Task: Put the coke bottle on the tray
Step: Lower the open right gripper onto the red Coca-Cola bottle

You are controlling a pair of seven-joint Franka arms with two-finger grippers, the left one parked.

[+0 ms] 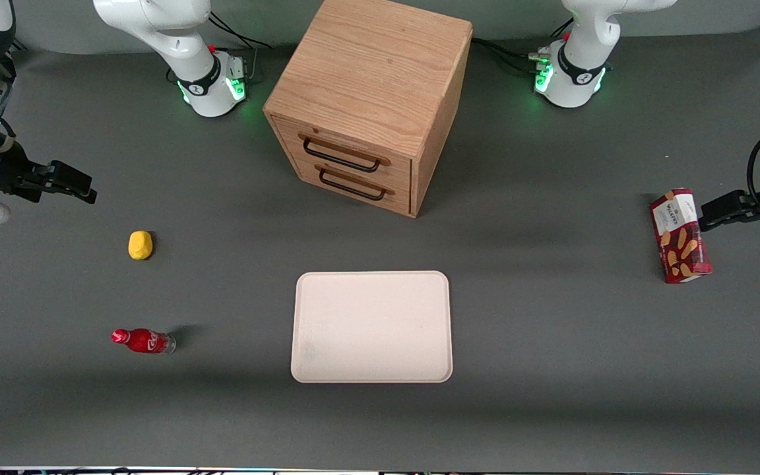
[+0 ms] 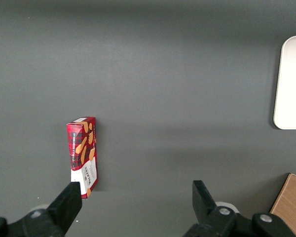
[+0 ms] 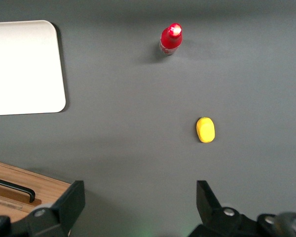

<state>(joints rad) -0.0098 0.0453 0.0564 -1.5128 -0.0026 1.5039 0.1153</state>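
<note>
The coke bottle, small and red with a red cap, stands on the grey table toward the working arm's end, apart from the tray; it also shows in the right wrist view. The cream-pink tray lies flat in the middle of the table, nearer the front camera than the cabinet, with nothing on it; its corner shows in the right wrist view. My right gripper hangs open and empty above the table, farther from the front camera than the bottle, and well apart from it.
A yellow lump lies between the gripper and the bottle. A wooden drawer cabinet with two dark handles stands at the table's back. A red biscuit box lies toward the parked arm's end.
</note>
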